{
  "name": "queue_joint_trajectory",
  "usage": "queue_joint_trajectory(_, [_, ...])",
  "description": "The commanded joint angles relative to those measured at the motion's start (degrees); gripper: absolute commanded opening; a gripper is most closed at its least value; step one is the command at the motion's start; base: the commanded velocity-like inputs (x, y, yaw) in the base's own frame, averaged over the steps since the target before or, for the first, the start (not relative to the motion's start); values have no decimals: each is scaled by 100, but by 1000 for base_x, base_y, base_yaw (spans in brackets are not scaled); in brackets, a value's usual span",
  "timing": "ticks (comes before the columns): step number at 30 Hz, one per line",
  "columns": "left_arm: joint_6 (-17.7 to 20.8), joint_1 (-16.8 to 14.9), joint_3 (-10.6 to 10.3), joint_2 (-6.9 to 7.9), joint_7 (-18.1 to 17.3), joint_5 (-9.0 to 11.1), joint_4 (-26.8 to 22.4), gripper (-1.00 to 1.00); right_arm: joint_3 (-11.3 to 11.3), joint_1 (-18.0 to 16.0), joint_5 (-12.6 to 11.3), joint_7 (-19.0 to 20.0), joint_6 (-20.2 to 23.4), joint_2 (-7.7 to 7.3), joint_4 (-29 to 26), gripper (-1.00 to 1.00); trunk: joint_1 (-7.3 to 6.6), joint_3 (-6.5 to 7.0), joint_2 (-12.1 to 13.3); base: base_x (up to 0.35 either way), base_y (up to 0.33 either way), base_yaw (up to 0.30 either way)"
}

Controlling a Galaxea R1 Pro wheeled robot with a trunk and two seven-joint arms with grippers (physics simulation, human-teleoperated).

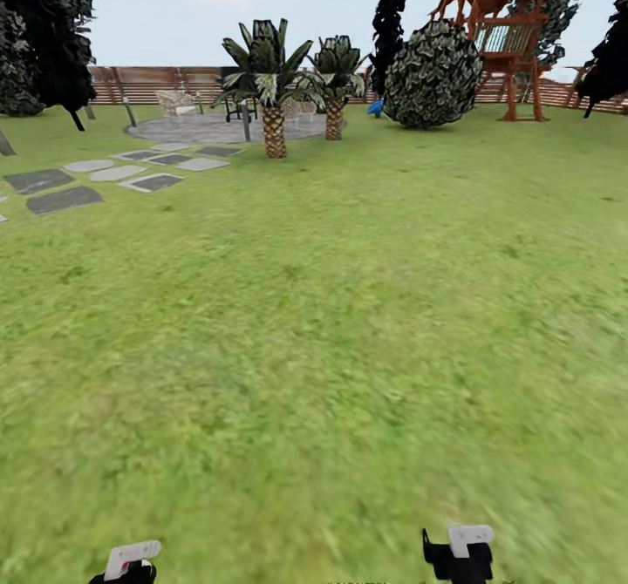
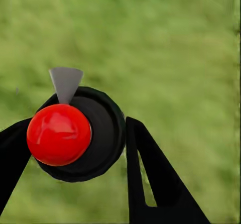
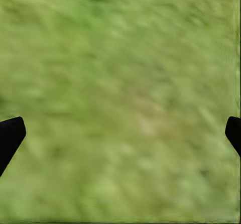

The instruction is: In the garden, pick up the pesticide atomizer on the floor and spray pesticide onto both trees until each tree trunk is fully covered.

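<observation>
Atomizer [image 2: 75, 138] between left fingers [image 2: 150, 174] — grass [image 2: 175, 43] below

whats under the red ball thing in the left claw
Under the red ball sits a black round body with a grey nozzle, grass beyond. The ball covers the body's middle.

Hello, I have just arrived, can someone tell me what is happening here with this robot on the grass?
The robot stands on a wide lawn in a fenced garden. Its left claw is closed on an object with a red ball top and a black round body, probably the atomizer. The right claw is open over the grass, holding nothing. Two small palms, a round bush and a wooden play tower stand far ahead. The thick-trunked palms are still far off, so spraying has not started.
</observation>
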Motion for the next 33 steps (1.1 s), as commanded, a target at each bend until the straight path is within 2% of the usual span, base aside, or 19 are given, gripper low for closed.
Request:
queue_joint_trajectory(1, [-8,-3,37,2,-60,56,6,-100,-29,-6,61,-30,-16,1,12,100,-1,-8,-2,0,-271,-280])
queue_joint_trajectory(16, [-8,-3,44,11,-60,56,20,-100,-29,-6,61,-29,-16,1,12,100,-1,-57,-2,25,-255,-280])
queue_joint_trajectory(33, [-8,-3,46,19,-57,73,5,-100,-29,-6,61,-29,-16,2,11,100,-1,-113,-2,25,-14,-280])
